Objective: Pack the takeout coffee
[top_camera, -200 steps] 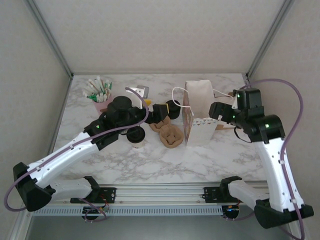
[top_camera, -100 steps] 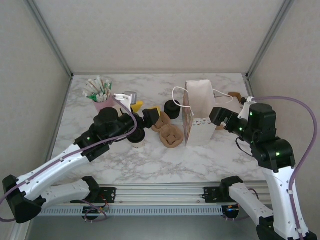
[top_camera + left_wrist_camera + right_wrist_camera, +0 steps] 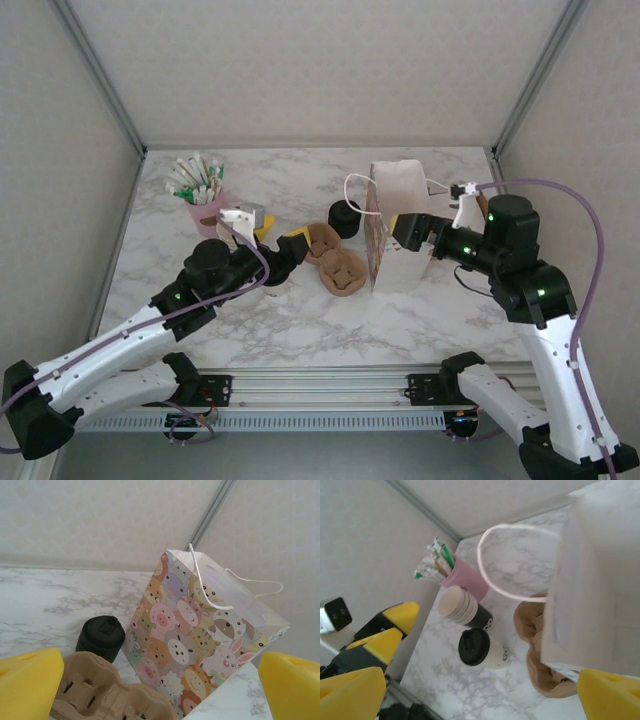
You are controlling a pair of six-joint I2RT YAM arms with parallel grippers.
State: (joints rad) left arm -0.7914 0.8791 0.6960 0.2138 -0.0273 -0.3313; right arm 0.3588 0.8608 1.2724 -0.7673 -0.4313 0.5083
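Cartoon-animal paper bag [image 3: 200, 640] near takeout coffee [image 3: 484, 651] (cup's small mark illegible)

Takeout coffee [image 3: 481, 651] left of carrier [image 3: 338, 265]; bag [image 3: 399, 190] right of carrier.

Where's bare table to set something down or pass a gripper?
Free: the near table strip between the cup carriers and the rail; the back edge behind the black cylinder. Crowded: the middle, from the pink stick cup to the gift bag, left gripper there too.
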